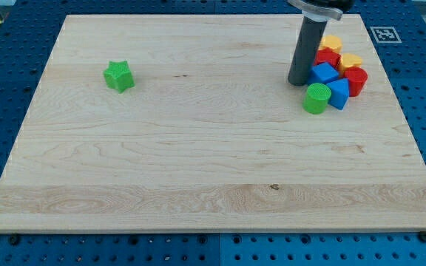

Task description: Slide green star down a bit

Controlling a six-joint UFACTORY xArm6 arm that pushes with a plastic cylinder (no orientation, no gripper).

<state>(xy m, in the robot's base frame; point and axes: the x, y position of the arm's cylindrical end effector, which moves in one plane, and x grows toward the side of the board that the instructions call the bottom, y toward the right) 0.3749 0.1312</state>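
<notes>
Sitting at the view's upper right, my tip (pixel 299 83) rests on the pale wooden board (pixel 198 170), touching or just beside a cluster of blocks: a green cylinder (pixel 316 98), two blue blocks (pixel 331 83), red blocks (pixel 356 80) and yellow blocks (pixel 332 43) packed together. I have no jaws, just a bare dark rod, holding nothing. Target is the small green star-shaped block (pixel 118 76), alone at the view's upper left, well apart from my tip and from every other block. Task looks not started, as I judge it: star untouched, nothing near it. Left to do: cross the board toward the view's left, get to the star's top side, then push it a short way toward the view's bottom. Star lies flat, roughly as wide as tall, so no real long axis; which way its points face is too small to tell. Path across looks open.
</notes>
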